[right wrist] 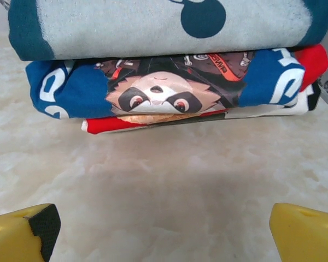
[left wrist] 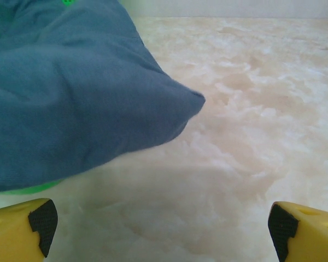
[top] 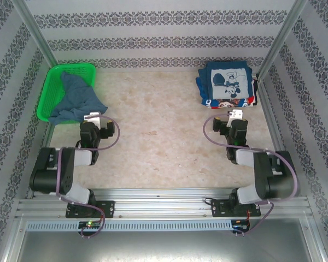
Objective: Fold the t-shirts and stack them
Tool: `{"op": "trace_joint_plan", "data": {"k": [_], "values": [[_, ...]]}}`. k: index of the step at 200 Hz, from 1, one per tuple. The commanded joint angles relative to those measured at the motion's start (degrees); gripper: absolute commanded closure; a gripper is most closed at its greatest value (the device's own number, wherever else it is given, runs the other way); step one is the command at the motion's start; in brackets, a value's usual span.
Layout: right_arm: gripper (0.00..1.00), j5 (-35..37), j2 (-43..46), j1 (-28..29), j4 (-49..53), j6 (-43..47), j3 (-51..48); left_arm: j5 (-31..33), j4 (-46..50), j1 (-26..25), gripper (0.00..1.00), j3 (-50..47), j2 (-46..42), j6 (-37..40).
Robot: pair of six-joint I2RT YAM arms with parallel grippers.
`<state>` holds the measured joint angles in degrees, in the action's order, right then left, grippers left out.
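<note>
A: Left side?
B: The slate-blue shirt (top: 76, 99) was found unfolded, bunched in the green basket (top: 48, 90) at the far-left corner of the tabletop (top: 158, 147). Part of it was spilled over the basket's near rim. The left gripper (top: 93, 116) was parked just beside that spill with jaws spread wide and nothing held. It was judged to be lined up for a pick of the loose cloth.
A: Right side?
B: The folded stack (top: 228, 84) was set at the far-right corner, likely so the centre was kept free for folding. The right gripper (top: 236, 114) was held near the stack's near edge, jaws wide apart, empty.
A: What was added by the wrist views?
B: From the left wrist, a pointed corner of blue cloth was seen lifted off the tabletop, with green beneath. That gap was not readable from above. From the right wrist, the stack's layers were resolved: a light panel with navy print on top, a blue shirt with a masked-animal face under it, red and white at the bottom. Overall layout was given by the top view.
</note>
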<state>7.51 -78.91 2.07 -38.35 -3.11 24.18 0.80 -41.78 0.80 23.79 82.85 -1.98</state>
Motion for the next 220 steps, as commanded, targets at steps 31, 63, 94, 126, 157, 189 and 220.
{"op": "trace_joint_plan", "data": {"k": [31, 63, 94, 126, 157, 189, 220], "values": [[0.02, -3.6, 21.7, 5.5, 41.2, -11.5, 19.6, 4.4, 52.8, -0.1, 0.0, 30.3, -14.8, -11.8], [0.02, -5.2, 21.2, 11.1, 56.7, -14.2, 31.6, 6.7, 76.2, 1.9, 0.0, 49.1, -8.0, -14.8], [0.02, -9.7, 18.4, 14.8, 61.3, -17.0, 37.5, 2.2, 86.4, 8.2, 0.0, 60.4, -0.4, -16.5], [0.02, -13.5, 14.9, 18.1, 61.8, -18.1, 41.1, -5.4, 90.7, 12.9, 0.0, 70.4, 10.4, -16.1], [0.02, -14.6, 12.2, 20.4, 62.5, -18.0, 42.6, -3.4, 95.9, 14.1, 0.0, 79.8, 22.1, -16.4], [0.02, -15.5, 11.7, 21.1, 63.1, -18.1, 42.6, -3.5, 100.7, 15.9, 0.04, 86.6, 30.2, -16.9], [0.02, -15.0, 12.5, 21.2, 63.5, -18.2, 41.6, -4.6, 104.3, 17.0, 0.07, 88.9, 34.1, -17.0]]}}
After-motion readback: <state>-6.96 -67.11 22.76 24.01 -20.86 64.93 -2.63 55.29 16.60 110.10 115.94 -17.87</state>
